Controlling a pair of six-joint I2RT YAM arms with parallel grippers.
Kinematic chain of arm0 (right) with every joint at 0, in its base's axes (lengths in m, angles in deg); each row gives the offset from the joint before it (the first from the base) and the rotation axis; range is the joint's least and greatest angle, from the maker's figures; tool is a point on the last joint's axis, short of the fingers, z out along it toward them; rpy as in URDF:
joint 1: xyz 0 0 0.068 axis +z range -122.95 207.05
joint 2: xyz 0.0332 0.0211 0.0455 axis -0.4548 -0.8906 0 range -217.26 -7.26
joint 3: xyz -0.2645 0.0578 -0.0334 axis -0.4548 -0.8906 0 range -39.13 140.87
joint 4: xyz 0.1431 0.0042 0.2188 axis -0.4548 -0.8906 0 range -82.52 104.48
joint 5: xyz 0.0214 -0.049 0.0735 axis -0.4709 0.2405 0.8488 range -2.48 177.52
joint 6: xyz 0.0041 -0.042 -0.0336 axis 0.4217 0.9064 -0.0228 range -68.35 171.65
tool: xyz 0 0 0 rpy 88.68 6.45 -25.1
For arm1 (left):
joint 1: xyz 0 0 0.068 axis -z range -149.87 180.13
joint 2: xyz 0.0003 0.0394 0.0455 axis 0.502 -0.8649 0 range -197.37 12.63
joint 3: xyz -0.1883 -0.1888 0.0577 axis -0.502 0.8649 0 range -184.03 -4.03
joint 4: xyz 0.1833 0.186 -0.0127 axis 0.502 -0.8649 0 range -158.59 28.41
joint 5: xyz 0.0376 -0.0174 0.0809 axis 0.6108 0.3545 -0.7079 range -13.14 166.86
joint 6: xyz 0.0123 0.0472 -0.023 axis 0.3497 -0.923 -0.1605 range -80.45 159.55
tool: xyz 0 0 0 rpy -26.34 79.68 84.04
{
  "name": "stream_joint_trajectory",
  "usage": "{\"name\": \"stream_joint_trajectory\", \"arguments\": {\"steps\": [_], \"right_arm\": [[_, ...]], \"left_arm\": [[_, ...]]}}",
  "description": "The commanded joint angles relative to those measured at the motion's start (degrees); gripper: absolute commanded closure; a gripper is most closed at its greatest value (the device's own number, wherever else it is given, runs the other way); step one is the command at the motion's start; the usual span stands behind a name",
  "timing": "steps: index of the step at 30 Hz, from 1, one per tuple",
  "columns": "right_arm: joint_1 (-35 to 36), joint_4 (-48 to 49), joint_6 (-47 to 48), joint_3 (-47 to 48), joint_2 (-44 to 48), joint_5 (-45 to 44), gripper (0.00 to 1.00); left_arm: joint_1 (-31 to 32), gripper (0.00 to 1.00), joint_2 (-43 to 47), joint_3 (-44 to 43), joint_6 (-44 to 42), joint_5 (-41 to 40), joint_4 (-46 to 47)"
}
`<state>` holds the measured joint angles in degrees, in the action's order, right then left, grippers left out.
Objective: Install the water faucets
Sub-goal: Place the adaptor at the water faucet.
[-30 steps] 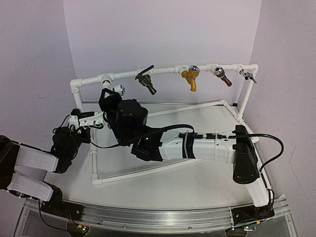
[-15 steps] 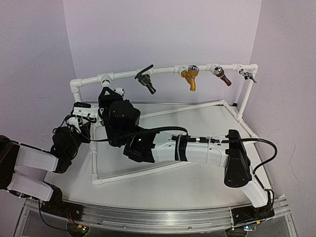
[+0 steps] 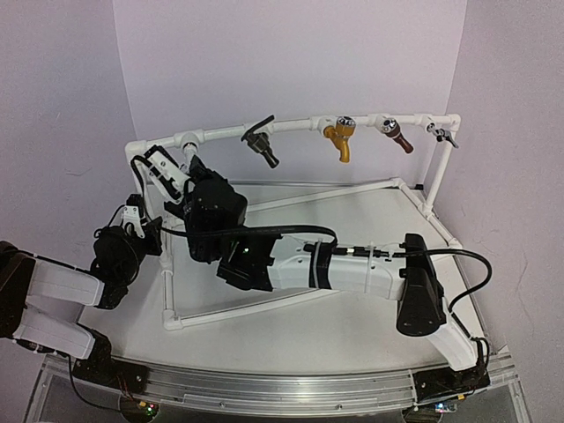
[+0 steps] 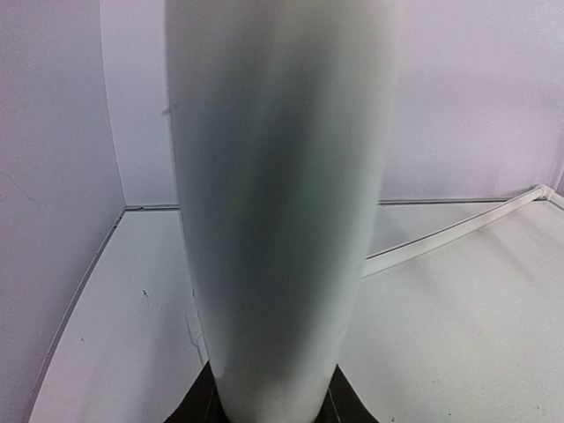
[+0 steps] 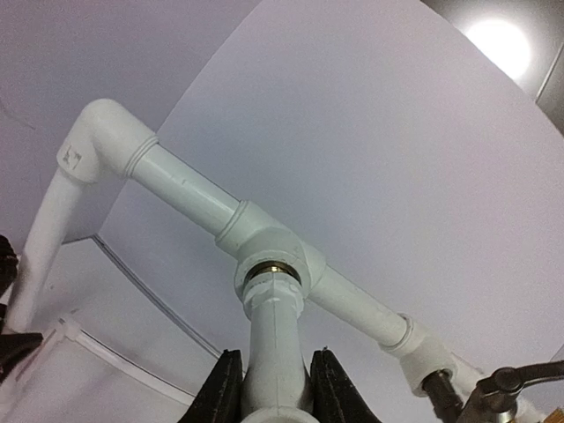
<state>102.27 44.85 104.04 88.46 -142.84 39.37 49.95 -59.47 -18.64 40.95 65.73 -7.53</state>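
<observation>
Right gripper clamping white faucet against rail tee, showing clearly in wrist view only, black faucet hanging at twelve o'clock in top view, left gripper gripping pipe post.

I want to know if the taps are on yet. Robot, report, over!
Left gripper clamped on frame pipe. Right gripper shut on white tap, its end at the tee. Black tap on the rail. Nothing in the way.
</observation>
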Motion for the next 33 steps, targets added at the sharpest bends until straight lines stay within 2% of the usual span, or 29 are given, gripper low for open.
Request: {"name": "stream_joint_trajectory", "arguments": {"steps": [1, 14, 21, 24, 29, 32, 33], "right_arm": [[-1.92, 0.63, -27.74, -0.17, 3.18, 0.93, 1.0], [-4.45, 7.7, -78.62, -9.73, 8.76, 2.61, 1.0], [-5.92, 15.43, -99.37, -12.03, 10.08, 8.76, 0.98], [-5.96, 18.83, -102.58, -13.42, 10.55, 11.76, 0.8], [-5.96, 22.44, -99.1, -17.38, 12.74, 15.75, 0.31], [-5.96, 25.1, -96.5, -21.44, 14.46, 17.41, 0.08], [-5.96, 25.23, -96.27, -22.92, 15.26, 17.8, 0.03]], "left_arm": [[1.72, 1.0, -0.15, -1.56, 1.16, 6.57, 2.56], [1.72, 1.0, -0.01, -1.73, 1.16, 6.58, 2.09], [1.74, 1.0, 0.01, -1.72, 1.27, 6.55, 2.02], [1.72, 1.0, 0.01, -1.71, 1.22, 6.48, 2.01], [1.73, 1.0, -0.21, -1.84, 1.24, 6.63, 2.02], [1.73, 1.0, -0.35, -1.91, 1.22, 6.72, 2.13], [1.73, 1.0, -0.28, -1.87, 1.27, 6.77, 2.06]]}}
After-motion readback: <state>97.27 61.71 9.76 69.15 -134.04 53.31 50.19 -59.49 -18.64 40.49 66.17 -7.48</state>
